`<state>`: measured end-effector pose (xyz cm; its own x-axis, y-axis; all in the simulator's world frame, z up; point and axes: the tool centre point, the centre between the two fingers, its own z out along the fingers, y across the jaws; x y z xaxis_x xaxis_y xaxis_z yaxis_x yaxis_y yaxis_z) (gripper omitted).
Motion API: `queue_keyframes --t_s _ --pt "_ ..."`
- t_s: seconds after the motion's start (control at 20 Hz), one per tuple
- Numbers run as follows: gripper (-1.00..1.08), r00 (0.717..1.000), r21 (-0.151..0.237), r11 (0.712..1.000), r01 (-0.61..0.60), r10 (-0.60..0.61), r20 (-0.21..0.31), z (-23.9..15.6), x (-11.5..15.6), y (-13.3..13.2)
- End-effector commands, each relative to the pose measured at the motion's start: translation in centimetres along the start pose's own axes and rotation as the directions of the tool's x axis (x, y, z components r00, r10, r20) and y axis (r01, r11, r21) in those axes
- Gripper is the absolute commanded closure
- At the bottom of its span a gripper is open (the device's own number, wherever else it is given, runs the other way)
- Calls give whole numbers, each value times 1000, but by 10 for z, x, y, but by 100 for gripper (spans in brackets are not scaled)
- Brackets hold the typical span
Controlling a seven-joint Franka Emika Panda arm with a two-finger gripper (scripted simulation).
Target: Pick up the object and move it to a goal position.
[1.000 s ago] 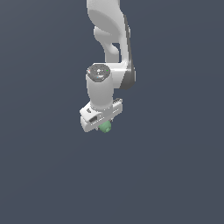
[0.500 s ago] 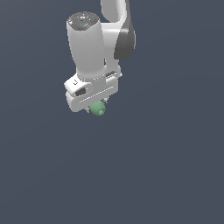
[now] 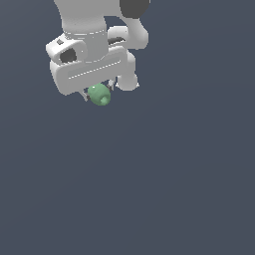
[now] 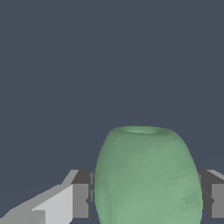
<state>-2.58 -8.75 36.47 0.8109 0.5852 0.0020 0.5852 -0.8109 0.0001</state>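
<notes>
The object (image 3: 99, 94) is a small matte green rounded lump with a dimpled end. It hangs below my white gripper (image 3: 97, 91) at the upper left of the exterior view. The gripper is shut on it, with a fingertip (image 3: 84, 94) showing on either side. In the wrist view the object (image 4: 146, 175) fills the space between the two grey finger pads (image 4: 81, 200), its flat dimpled end pointing away from the camera. The white arm rises out of the frame above the gripper.
A plain dark blue-grey surface (image 3: 164, 179) fills the rest of both views. No other objects or edges show.
The gripper, with the green object in it, has moved up and toward the exterior view's left and now appears much larger, closer to the camera.
</notes>
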Motion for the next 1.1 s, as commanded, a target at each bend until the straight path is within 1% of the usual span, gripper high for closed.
queue_keyframes --t_s 0.0,0.25,0.5,0.75,1.05 --pt "108 1000 1 1000 0 0 1 -26 -6 3" --pt "108 1000 1 1000 0 0 1 -67 -14 8" --pt "108 1000 0 1000 -1 1 2 -94 -18 13" --pt "108 1000 0 1000 -1 1 2 -109 -21 15" --pt "108 1000 0 1000 -1 1 2 -111 -20 16"
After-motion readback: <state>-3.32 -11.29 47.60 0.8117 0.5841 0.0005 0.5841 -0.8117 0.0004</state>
